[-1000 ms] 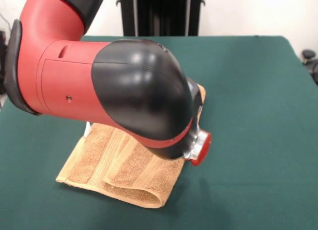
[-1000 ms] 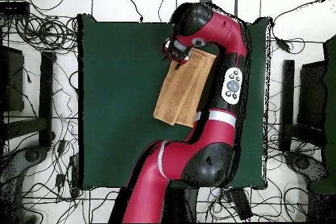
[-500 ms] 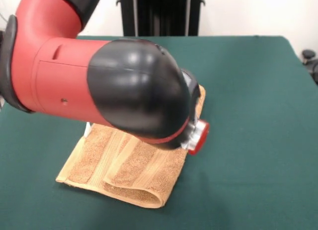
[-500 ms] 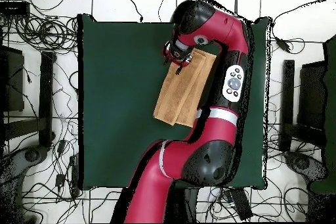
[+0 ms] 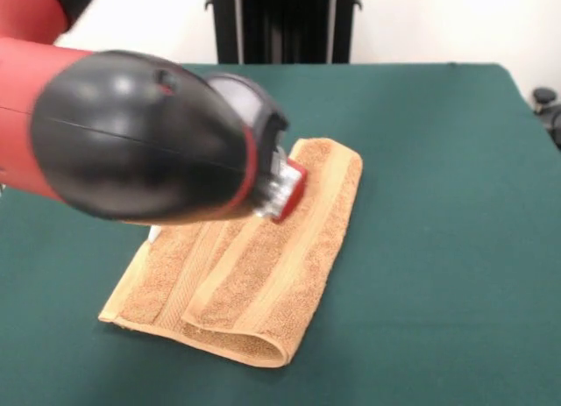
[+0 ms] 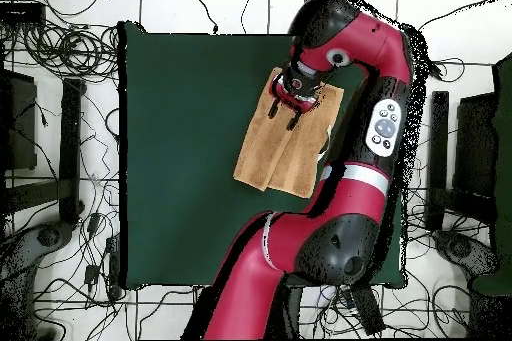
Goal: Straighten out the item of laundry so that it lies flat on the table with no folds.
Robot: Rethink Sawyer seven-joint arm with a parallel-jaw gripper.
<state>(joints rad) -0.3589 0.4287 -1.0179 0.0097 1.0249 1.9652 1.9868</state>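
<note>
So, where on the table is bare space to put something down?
In the overhead view the table is bare across the wide strip between its left edge and the towel, and along its top edge. It is crowded on the right, where the arm covers the cloth and the gripper hangs over the towel.

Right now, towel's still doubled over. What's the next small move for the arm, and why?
Probably lower the end effector onto the free edge of the towel's top layer and pinch it, then peel that layer open. The towel lies folded on the table, with a rounded fold at its near end in the front view, and the end effector is over that same end. Whether it touches the cloth is unclear.
</note>
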